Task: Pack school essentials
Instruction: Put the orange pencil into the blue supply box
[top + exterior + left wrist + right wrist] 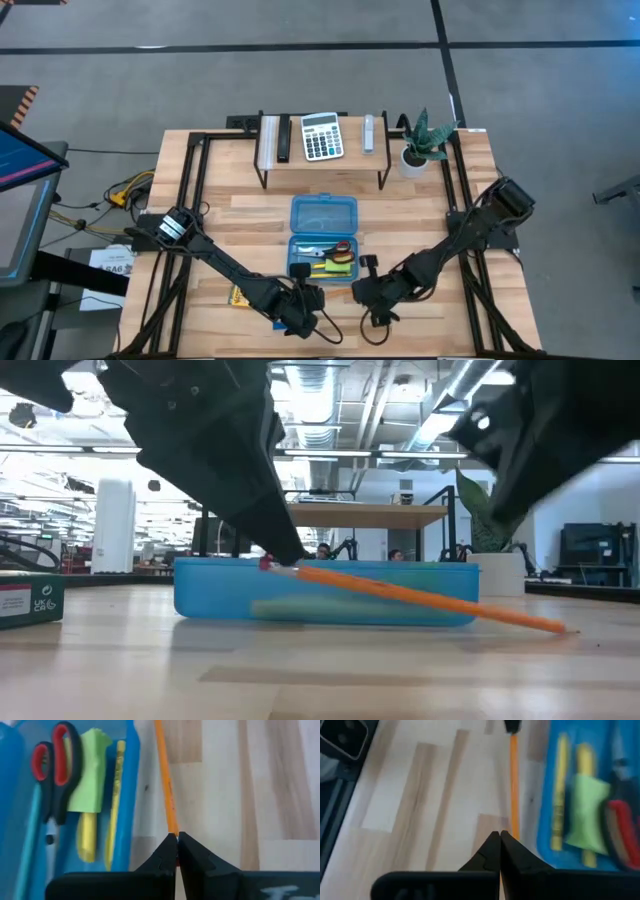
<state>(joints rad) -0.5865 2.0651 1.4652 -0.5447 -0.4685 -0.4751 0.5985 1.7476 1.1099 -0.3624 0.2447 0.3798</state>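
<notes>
Right now your left gripper (177, 836) pinches one end of the orange pencil (165, 780), which slants down to the table just in front of the blue case (325, 592). Your right gripper (499, 837) is pressed shut at the pencil's other end; it does not hold it. Expect a light, stiff, slick shaft that pivots easily when held at the tip, so take it nearer the middle. Scissors (52, 770), sticky notes (90, 777) and a yellow pencil (116, 800) already lie in the case.

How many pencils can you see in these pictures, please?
2: a yellow pencil lying inside the blue case, and an orange pencil outside it on the table, one end pinched in the left gripper. Others may be hidden.
</notes>
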